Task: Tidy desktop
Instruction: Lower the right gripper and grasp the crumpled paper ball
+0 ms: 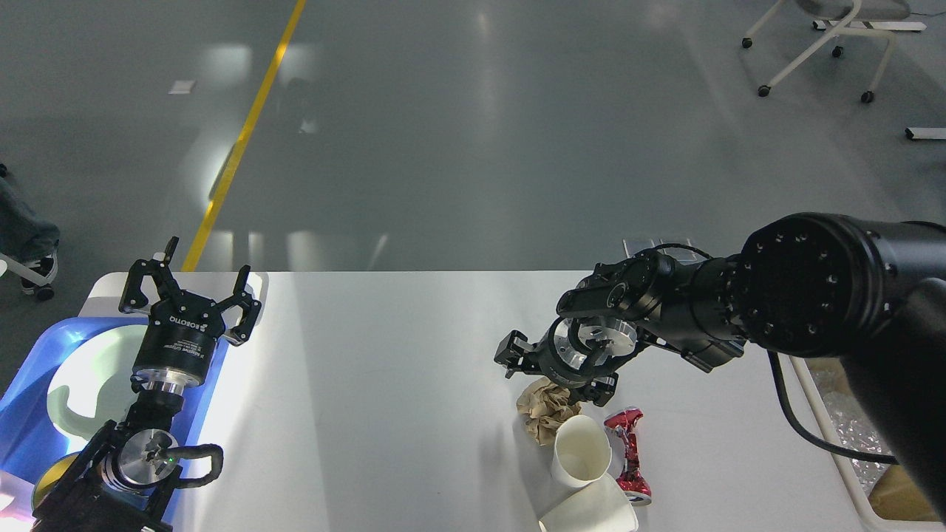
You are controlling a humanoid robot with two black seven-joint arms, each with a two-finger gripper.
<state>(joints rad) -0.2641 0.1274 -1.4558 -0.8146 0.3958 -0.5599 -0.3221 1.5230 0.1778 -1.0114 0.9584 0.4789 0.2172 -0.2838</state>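
The white desktop (pixel 384 384) holds a crumpled brown paper ball (pixel 545 415), two white paper cups, one upright (pixel 582 452) and one lying on its side (pixel 591 511), and a crushed red can (pixel 629 452), all clustered at the front right. My right gripper (pixel 556 375) is open, pointing down, with its fingers on either side of the top of the paper ball, partly hiding it. My left gripper (pixel 188 284) is open and empty, held over the back left corner of the desktop beside the blue tray.
A blue tray (pixel 29 384) with a pale green plate (pixel 81 377) sits at the left edge. A beige bin (pixel 839 451) with clear plastic and brown scraps stands at the right, mostly hidden by my right arm. An office chair (pixel 828 44) stands on the floor behind.
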